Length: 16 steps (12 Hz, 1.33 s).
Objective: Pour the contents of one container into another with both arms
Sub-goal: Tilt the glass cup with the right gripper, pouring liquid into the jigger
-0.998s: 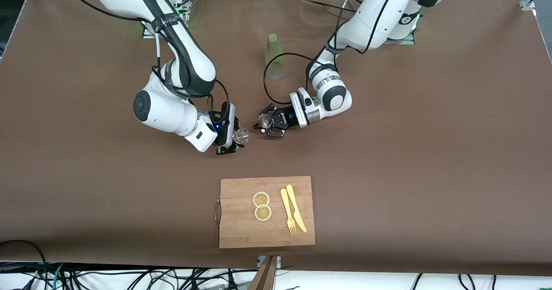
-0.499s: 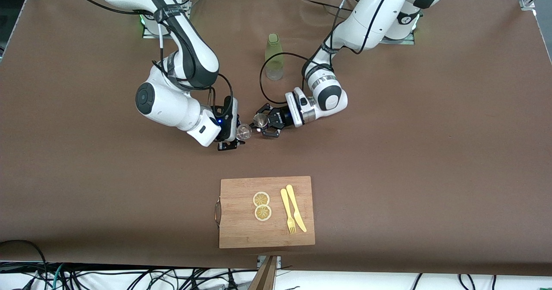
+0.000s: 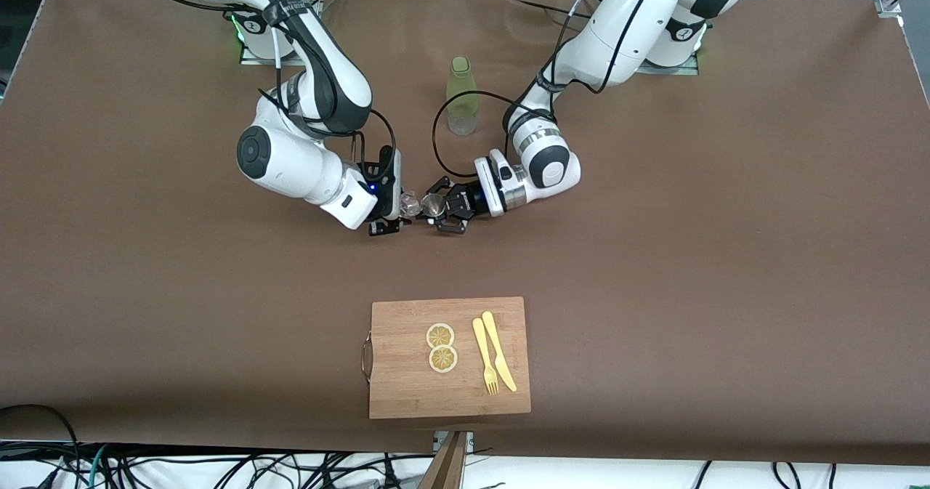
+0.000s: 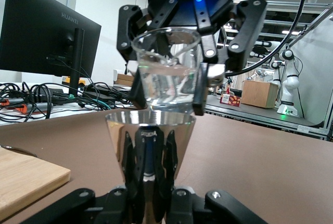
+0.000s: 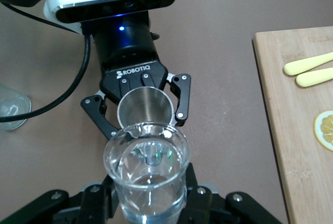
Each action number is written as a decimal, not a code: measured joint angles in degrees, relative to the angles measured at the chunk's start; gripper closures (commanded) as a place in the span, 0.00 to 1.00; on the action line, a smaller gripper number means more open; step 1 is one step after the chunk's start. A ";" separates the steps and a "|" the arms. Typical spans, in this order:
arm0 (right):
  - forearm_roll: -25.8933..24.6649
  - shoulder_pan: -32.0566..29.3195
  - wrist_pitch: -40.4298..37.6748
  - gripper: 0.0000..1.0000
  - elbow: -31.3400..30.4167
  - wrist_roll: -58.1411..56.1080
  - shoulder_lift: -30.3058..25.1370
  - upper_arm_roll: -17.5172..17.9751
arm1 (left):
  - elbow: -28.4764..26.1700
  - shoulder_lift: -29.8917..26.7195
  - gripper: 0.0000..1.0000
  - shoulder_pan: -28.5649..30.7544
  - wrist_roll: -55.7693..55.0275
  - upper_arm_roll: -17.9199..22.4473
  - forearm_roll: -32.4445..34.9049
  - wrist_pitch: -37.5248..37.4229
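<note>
My right gripper (image 3: 397,207) is shut on a clear glass beaker (image 3: 409,203) over the middle of the table. My left gripper (image 3: 439,213) is shut on a steel cup (image 3: 434,203) right beside it. The two vessels meet rim to rim. In the right wrist view the beaker (image 5: 148,174) sits between my right gripper's (image 5: 148,199) fingers, its lip over the steel cup's (image 5: 145,110) open mouth. The left wrist view shows the steel cup (image 4: 151,135) in my left gripper (image 4: 151,157), with the beaker (image 4: 166,76) tipped above it. Whether liquid flows I cannot tell.
A green bottle (image 3: 461,97) stands on the table, farther from the front camera than the grippers. A wooden cutting board (image 3: 407,391) lies near the table's front edge. On it are two lemon slices (image 3: 440,336), a yellow fork (image 3: 484,358) and a yellow knife (image 3: 500,354).
Both grippers have drawn together and the right one has shifted away from the front camera. The beaker, apart from the steel cup before, now leans onto its rim.
</note>
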 measured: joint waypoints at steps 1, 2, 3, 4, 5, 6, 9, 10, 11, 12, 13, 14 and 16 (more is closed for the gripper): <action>-0.25 0.08 -0.01 0.66 -0.64 0.00 -0.37 0.06 | 0.31 0.32 1.00 -0.04 0.00 0.00 0.00 0.01; -0.42 0.34 -0.01 0.66 -1.16 0.00 -0.63 0.10 | 0.43 0.44 1.00 -0.07 0.00 0.00 0.00 0.02; -0.73 0.57 0.00 0.66 -1.54 0.00 -0.79 0.21 | 0.49 0.46 1.00 -0.08 0.00 0.00 0.00 0.04; -1.02 0.75 0.00 0.66 -1.77 0.04 -0.91 0.28 | 0.54 0.46 1.00 -0.09 0.00 0.00 0.00 0.07; -1.23 0.92 0.00 0.66 -1.82 0.05 -0.96 0.28 | 0.57 0.47 1.00 -0.09 0.00 0.00 0.00 0.10; -1.65 0.98 0.00 0.66 -1.82 0.07 -0.97 0.28 | 0.58 0.47 1.00 -0.10 0.00 0.00 -0.01 0.12; -3.06 0.99 0.00 0.66 -1.82 0.52 -0.97 0.28 | 0.60 0.47 1.00 -0.11 0.00 0.00 -0.01 0.16; -4.15 0.99 0.02 0.66 -1.82 1.28 -0.98 0.28 | 0.63 0.47 1.00 -0.11 0.00 0.00 -0.01 0.16; -6.09 1.02 0.02 0.66 -1.82 3.02 -0.98 0.28 | 0.65 0.47 1.00 -0.12 0.00 0.00 -0.01 0.16; -8.36 1.16 0.04 0.66 -1.81 5.16 -0.99 0.32 | 0.67 0.47 1.00 -0.12 0.00 0.01 -0.01 0.17; -10.22 1.36 0.07 0.66 -1.79 7.06 -1.02 0.43 | 0.69 0.47 1.00 -0.12 0.00 0.01 -0.01 0.18; -11.00 1.59 0.09 0.66 -1.69 7.98 -1.03 0.48 | 0.71 0.47 1.00 -0.13 0.00 0.04 -0.01 0.19; -11.43 1.85 0.10 0.66 -1.58 8.95 -1.04 0.50 | 0.74 0.48 1.00 -0.13 0.00 0.08 -0.01 0.20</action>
